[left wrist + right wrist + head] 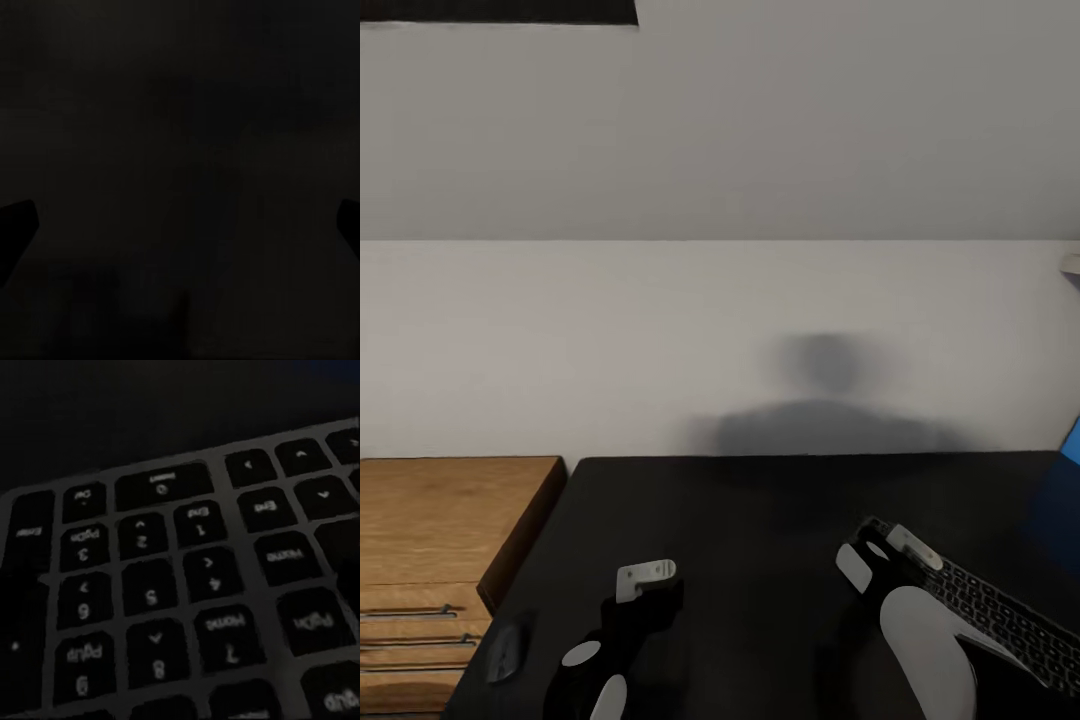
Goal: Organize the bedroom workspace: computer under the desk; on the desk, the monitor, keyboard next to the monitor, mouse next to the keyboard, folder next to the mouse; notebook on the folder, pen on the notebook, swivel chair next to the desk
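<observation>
While the right pincer (pixel 882 548) grips the keyboard (pixel 1000 615) — the mouse (pixel 503 650) sits apart.

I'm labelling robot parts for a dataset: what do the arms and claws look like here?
Both arms are black with glossy white rounded shell panels. The left claw and right claw have black bodies with flat pale grey-white fingers. No cables or markings are visible.

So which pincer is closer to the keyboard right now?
Right. The right pincer is at the keyboard's far end, right over its keys; the left pincer hangs over bare desk, well apart.
</observation>
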Robot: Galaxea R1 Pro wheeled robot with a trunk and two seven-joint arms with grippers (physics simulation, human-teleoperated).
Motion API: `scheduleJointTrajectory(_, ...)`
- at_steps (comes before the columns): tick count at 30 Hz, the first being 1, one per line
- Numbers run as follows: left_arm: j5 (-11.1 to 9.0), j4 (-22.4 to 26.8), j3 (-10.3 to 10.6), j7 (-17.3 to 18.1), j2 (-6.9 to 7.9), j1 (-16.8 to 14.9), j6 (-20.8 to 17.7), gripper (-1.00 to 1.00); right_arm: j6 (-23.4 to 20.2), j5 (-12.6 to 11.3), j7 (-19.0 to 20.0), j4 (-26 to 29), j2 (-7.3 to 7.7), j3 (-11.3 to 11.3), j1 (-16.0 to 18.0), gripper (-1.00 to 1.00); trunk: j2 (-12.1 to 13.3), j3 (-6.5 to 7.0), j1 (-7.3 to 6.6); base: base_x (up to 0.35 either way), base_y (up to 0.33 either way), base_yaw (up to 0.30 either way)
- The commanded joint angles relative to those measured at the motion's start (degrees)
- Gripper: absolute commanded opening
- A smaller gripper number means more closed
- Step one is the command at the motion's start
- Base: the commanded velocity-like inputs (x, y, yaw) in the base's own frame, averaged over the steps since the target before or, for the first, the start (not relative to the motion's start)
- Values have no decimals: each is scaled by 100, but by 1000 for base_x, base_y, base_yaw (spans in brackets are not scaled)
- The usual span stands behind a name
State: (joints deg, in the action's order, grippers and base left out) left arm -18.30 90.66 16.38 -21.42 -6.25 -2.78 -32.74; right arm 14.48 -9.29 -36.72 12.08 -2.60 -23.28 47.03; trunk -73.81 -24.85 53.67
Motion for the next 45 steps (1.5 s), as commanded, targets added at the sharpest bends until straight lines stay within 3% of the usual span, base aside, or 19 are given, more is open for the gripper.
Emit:
scheduleJointTrajectory(1,-59,5,9,-55,1,-9,-14,100,20,-117,-2,-6,-3,-45,-1,100,-3,-7,0,0,0,277)
scheduleJointTrajectory(27,-59,2,20,-55,1,-10,-16,100,11,-117,-8,-24,-4,-45,-1,100,-3,-7,0,0,0,274)
scheduleJointTrajectory(37,-59,-4,25,-55,1,-7,-22,100,42,-109,-19,5,-4,-45,-1,100,-3,-7,0,0,0,42)
scheduleJointTrajectory(45,-51,-7,32,-55,1,-10,-22,100,55,-104,-14,13,-4,-45,-1,100,317,137,-175,0,0,1)
